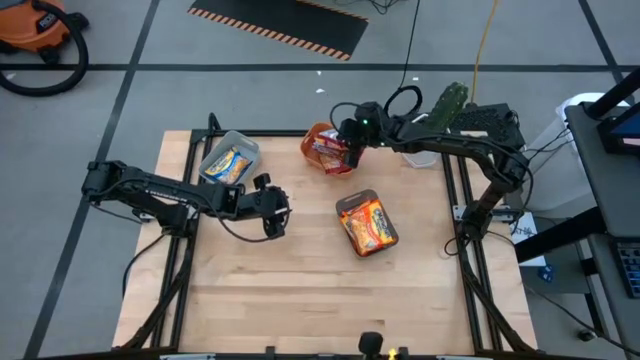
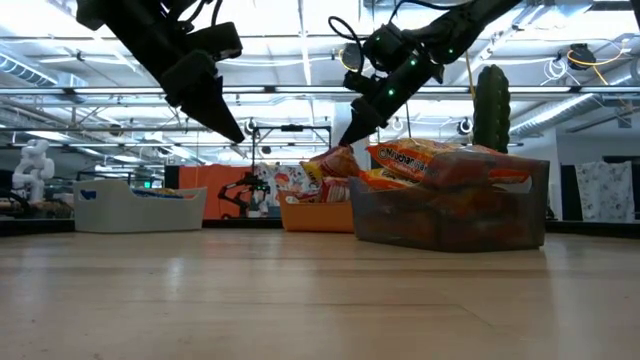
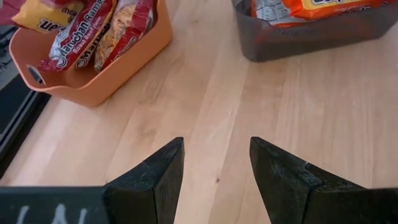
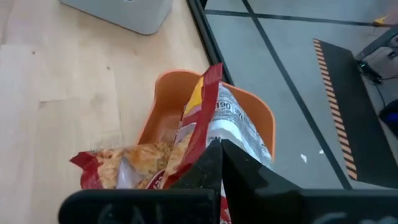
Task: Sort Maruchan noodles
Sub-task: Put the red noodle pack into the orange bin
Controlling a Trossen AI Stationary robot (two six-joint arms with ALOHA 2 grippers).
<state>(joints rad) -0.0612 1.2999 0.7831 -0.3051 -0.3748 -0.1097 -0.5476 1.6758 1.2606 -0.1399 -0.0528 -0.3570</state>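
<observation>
The right arm reaches across the table's far edge, its right gripper (image 1: pixel 352 152) angled down over the orange tray (image 1: pixel 312 140), fingers pinched together on the edge of a red-and-white Maruchan packet (image 4: pixel 202 121) standing in that tray. The left gripper (image 1: pixel 277 212) hangs above bare wood, fingers parted and empty, the dark grey tray (image 1: pixel 352 202) of orange packets (image 1: pixel 370 225) beyond it.

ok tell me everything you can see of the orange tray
The orange tray is a smooth plastic tub with rounded corners and a handle slot in one wall. It sits upright at the table's far edge, holding red-and-white packets. The right gripper is shut on one packet standing up out of it.
</observation>
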